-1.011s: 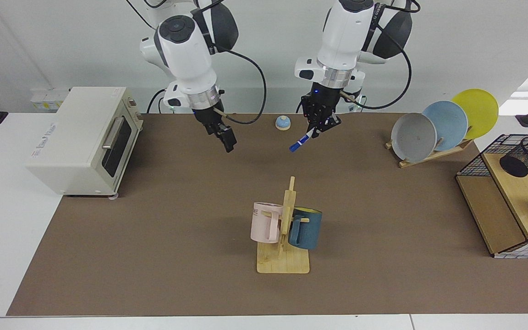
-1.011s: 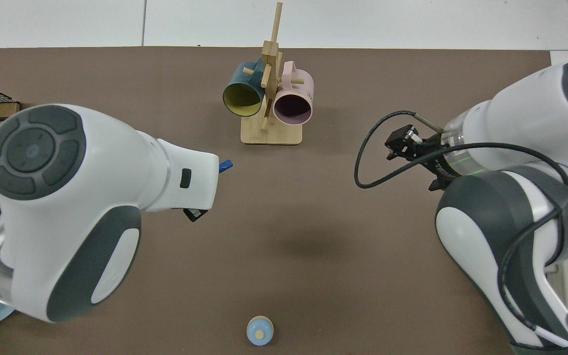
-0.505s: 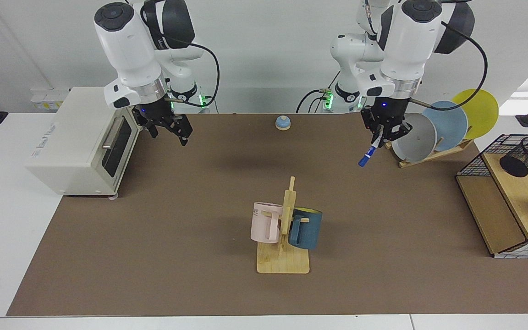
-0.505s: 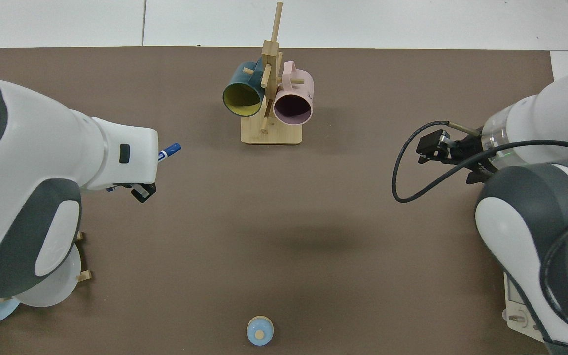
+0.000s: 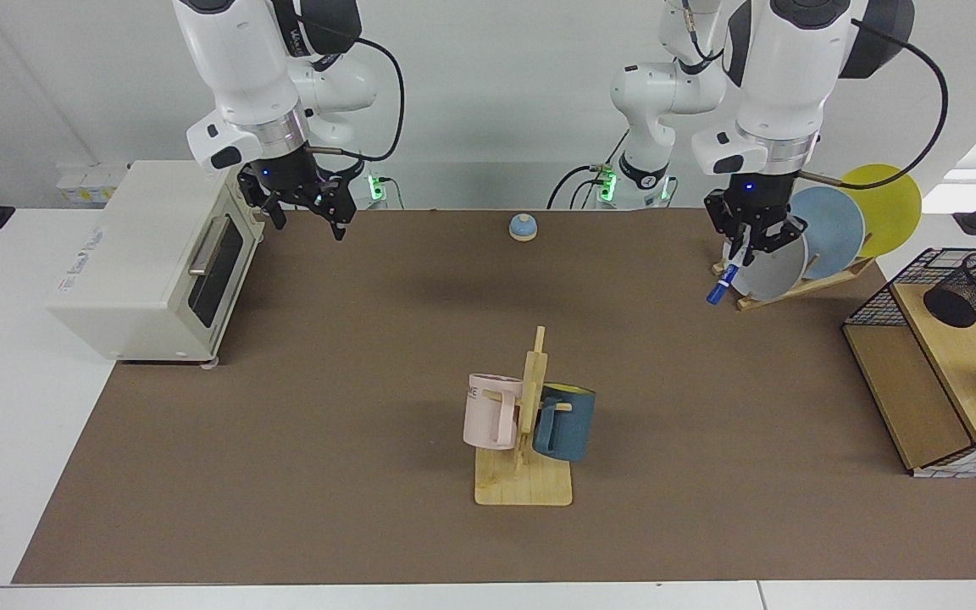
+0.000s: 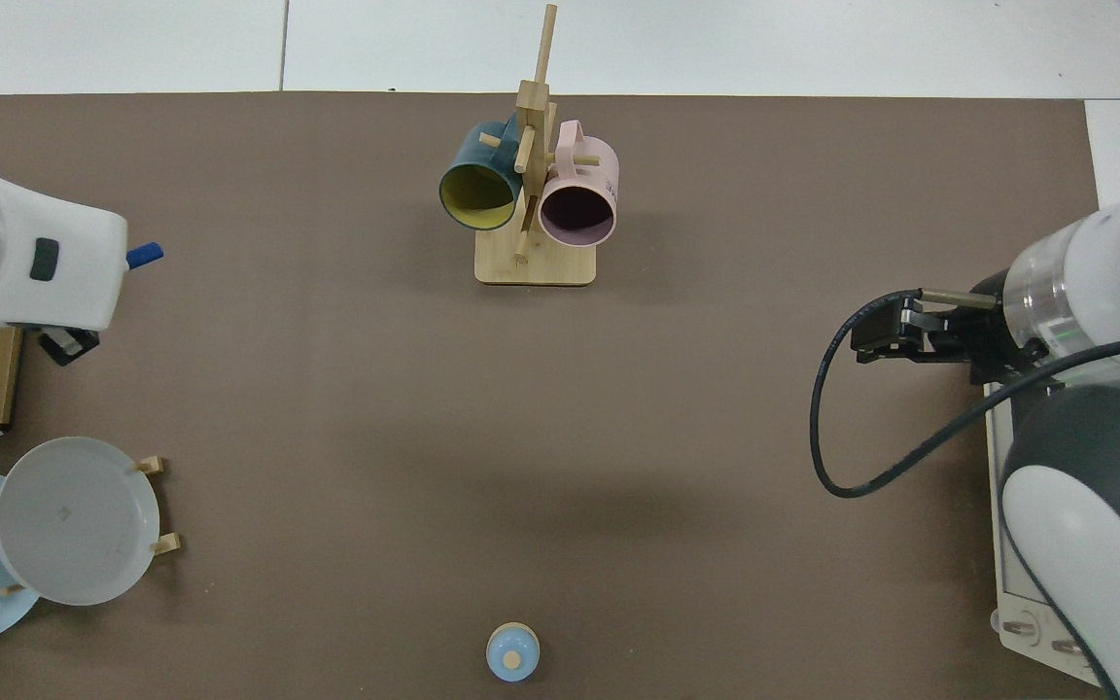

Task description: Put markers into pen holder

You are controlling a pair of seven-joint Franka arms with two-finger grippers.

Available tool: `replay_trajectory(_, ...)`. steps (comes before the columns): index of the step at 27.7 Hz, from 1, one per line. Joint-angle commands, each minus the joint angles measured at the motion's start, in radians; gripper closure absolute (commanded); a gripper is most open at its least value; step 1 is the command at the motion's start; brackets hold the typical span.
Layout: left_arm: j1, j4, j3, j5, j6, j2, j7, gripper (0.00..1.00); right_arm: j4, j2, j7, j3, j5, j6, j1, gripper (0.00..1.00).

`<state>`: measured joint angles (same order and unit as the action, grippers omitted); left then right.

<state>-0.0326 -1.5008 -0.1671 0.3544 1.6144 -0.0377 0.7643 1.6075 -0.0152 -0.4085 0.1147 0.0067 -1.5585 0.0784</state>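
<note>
The marker (image 5: 723,280), light, stiff and probably slippery, hangs clamped near its upper end in your left gripper (image 5: 749,241), well short of the pen holder (image 5: 973,290), while your right gripper (image 5: 306,207) waits with open jaws far from that holder.

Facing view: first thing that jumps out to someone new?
The left gripper holds a blue-capped marker hanging cap-down in the air in front of the grey plate on the plate rack, some way short of the black mesh pen holder on the wooden shelf at the view's right edge. The right gripper hovers empty beside the toaster oven, and mid-table a wooden stand carries a pink mug and a blue mug.
</note>
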Motion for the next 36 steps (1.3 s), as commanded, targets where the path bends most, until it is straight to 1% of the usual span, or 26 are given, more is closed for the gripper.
replay_trajectory(1,0.059,0.082,-0.011,0.105,-0.027,-0.047,0.150,1.00,-0.023,0.008,0.034,0.005,-0.013,0.049,0.001,0.00)
replay_trajectory(4,0.080,0.083,-0.011,0.193,-0.002,-0.050,0.219,1.00,-0.023,0.006,0.030,0.005,-0.002,0.057,0.003,0.00)
replay_trajectory(7,0.109,0.082,-0.011,0.259,0.053,-0.053,0.295,1.00,-0.023,0.004,0.025,0.005,0.001,0.057,0.003,0.00)
replay_trajectory(10,0.154,0.082,-0.011,0.287,0.111,-0.056,0.360,1.00,-0.020,-0.015,0.019,0.005,-0.001,0.054,0.003,0.00)
replay_trajectory(16,0.255,0.080,-0.011,0.366,0.251,-0.057,0.522,1.00,0.040,-0.058,-0.010,0.010,0.001,0.049,0.001,0.00)
replay_trajectory(18,0.275,0.082,-0.011,0.390,0.285,-0.065,0.578,1.00,0.055,-0.068,-0.009,0.010,0.007,0.049,0.000,0.00)
replay_trajectory(22,0.318,0.080,-0.011,0.416,0.303,-0.065,0.602,1.00,0.089,-0.091,0.013,0.010,0.009,0.041,0.000,0.00)
replay_trajectory(25,0.347,0.074,-0.011,0.468,0.329,-0.064,0.661,1.00,0.120,-0.109,0.045,0.010,0.007,0.020,0.001,0.00)
replay_trajectory(31,0.387,0.071,-0.011,0.489,0.352,-0.065,0.719,1.00,0.141,-0.123,0.137,0.008,0.007,0.017,-0.003,0.00)
replay_trajectory(33,0.414,0.062,-0.012,0.494,0.364,-0.067,0.740,1.00,0.146,-0.123,0.166,0.010,0.007,0.015,-0.008,0.00)
replay_trajectory(36,0.433,0.042,-0.012,0.503,0.389,-0.070,0.753,1.00,0.166,-0.130,0.181,0.008,0.009,-0.011,-0.012,0.00)
